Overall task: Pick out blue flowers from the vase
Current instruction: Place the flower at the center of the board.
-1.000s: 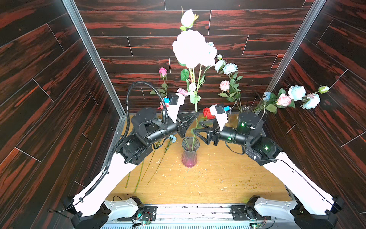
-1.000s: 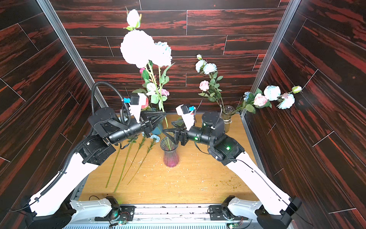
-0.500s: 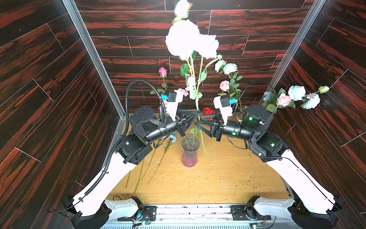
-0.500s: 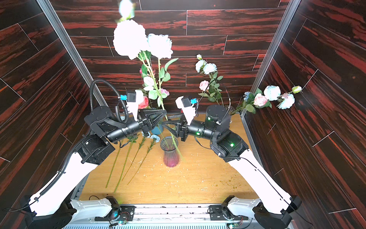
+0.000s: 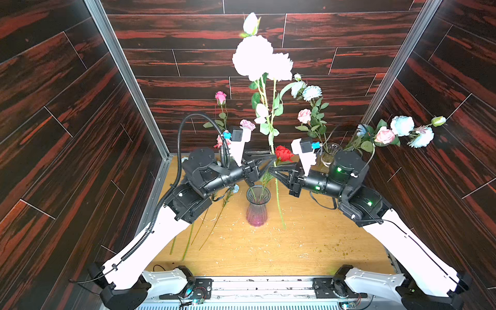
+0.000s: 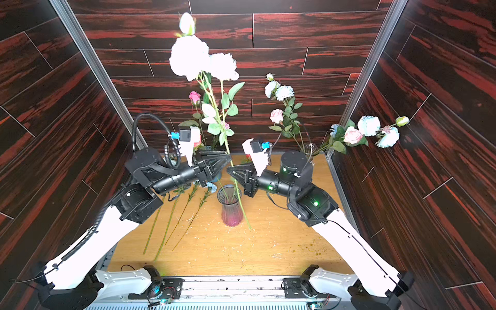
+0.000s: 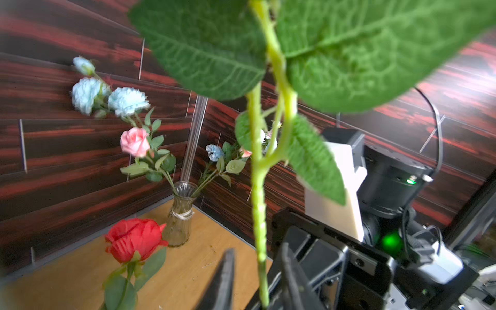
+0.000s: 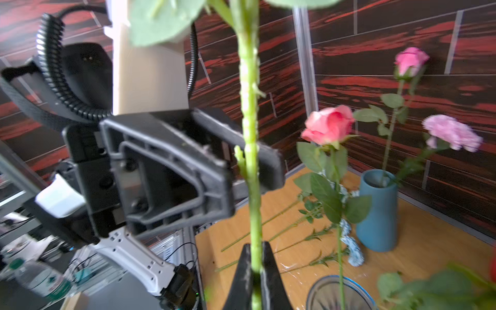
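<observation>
Both top views show white arms (image 5: 161,236) reaching from the near edge of the wooden table (image 5: 308,249) and meeting over its middle. On the left part of the table, loose blue flowers (image 6: 188,212) lie flat, with their stems toward the near edge and their small heads toward the far side.

At the centre the pink glass vase (image 5: 256,212) stands upright with thin stems in it. Just above its mouth the right gripper (image 8: 256,249) is pinched tight on the green stem of a tall blue flower (image 5: 253,57). The stem's lower end hangs outside the vase, just to its right; whether it touches the table I cannot tell.

A little higher on that stem, the left gripper (image 7: 256,257) stands partly spread. One finger is on each side of the stem with a gap at both, so it grips nothing. The flower rises above both grippers, with two big ruffled heads bleached almost white by the light and a bud on top.

Just beyond the grippers is a red rose (image 5: 283,153). In the far left corner a blue vase (image 8: 378,209) holds a pink rosebud (image 8: 410,60) and a pale pink carnation (image 8: 453,131). In the far right corner a clear glass vase (image 7: 179,214) holds more blue flowers (image 7: 127,100) mixed with pink roses (image 7: 134,141), some leaning out to the right.
</observation>
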Controlling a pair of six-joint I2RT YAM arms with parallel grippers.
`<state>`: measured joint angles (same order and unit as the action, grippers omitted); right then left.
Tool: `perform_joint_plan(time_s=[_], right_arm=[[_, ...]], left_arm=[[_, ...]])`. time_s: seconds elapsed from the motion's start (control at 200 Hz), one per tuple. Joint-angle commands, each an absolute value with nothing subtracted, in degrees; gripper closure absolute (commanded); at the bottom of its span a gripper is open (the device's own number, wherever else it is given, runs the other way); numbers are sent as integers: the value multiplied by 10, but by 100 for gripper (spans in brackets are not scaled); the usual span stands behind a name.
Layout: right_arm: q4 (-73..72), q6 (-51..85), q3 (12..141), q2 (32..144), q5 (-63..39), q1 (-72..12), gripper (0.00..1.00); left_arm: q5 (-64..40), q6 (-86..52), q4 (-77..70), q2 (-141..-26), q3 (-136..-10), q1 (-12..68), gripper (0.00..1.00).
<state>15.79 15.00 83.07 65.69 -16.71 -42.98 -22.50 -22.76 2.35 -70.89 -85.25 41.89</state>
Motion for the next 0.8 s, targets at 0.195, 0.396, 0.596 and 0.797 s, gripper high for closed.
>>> perform_joint_plan(time_s=[0.195,0.396,0.596,0.797], right_arm=[[211,179,747,552,44,-426,100],[333,200,725,492,187,-424,100],[442,223,701,478,320,-416,100],[459,224,664,514,265,-301,100]], left_arm=[[-125,-226,-17,-665,-760,417,17],[-28,-215,-34,-604,-669,418,17],[20,-165,-35,-591,-583,418,10],[98,-115,-5,-569,-545,418,9]])
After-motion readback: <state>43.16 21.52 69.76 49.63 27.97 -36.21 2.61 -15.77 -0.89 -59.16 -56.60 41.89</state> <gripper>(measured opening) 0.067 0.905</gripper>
